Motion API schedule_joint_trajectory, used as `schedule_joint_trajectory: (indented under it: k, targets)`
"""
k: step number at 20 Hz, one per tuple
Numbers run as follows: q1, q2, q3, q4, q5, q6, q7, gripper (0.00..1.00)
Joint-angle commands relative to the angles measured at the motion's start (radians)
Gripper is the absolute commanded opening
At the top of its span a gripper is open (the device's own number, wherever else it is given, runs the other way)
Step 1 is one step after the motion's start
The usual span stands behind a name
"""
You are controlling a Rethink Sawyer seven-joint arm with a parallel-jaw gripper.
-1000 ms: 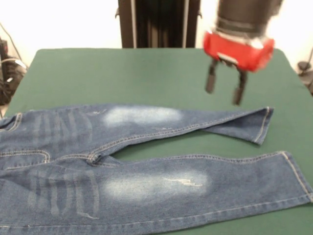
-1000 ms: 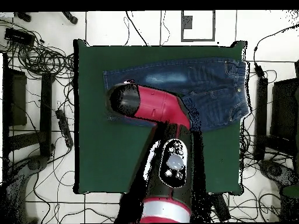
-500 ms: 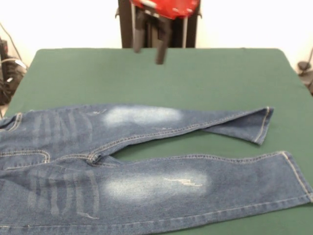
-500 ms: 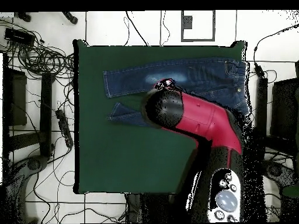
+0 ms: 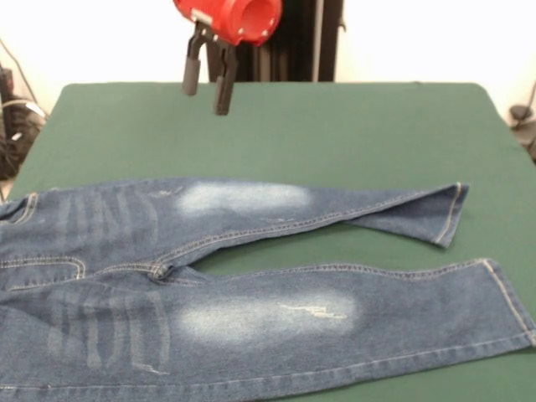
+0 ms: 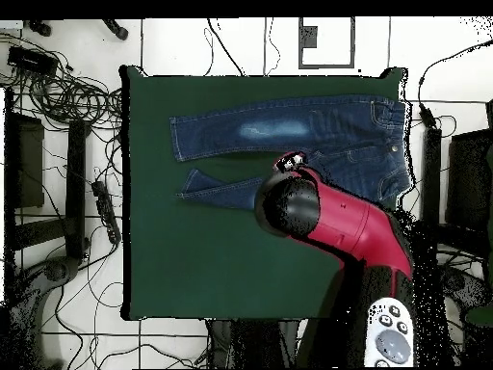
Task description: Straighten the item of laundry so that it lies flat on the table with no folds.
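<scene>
In the front view, the jeans (image 5: pixel 251 293) lie spread across the near part of the green bench (image 5: pixel 335 126), waistband left and legs running right, while the end effector (image 5: pixel 208 90) hangs empty above bare bench beyond their upper-left part, fingers apart.

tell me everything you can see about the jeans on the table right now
The jeans are blue denim with faded whitish thigh patches and tan stitching. They lie across the green table, waist at the front view's left, legs spread apart. The far leg's end looks folded or twisted; the near leg lies flat. Nothing touches them: the claw hangs open above bare table.
</scene>
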State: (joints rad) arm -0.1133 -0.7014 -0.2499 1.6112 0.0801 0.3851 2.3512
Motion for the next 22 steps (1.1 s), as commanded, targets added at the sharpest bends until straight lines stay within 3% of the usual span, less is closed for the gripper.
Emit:
schedule_joint_trajectory:
  k: [1,5,9,15,22]
  targets:
    - [-0.008,0.126,0.156,0.240,-0.013,-0.182,0.138,1.00]
    - [-0.035,0.147,0.204,0.284,0.012,-0.259,0.163,1.00]
    - [-0.007,0.167,0.203,0.295,0.053,-0.295,0.213,1.00]
    - [0.098,0.197,0.119,0.278,0.149,-0.273,0.282,1.00]
    - [0.186,0.232,0.092,0.281,0.289,-0.259,0.329,1.00]
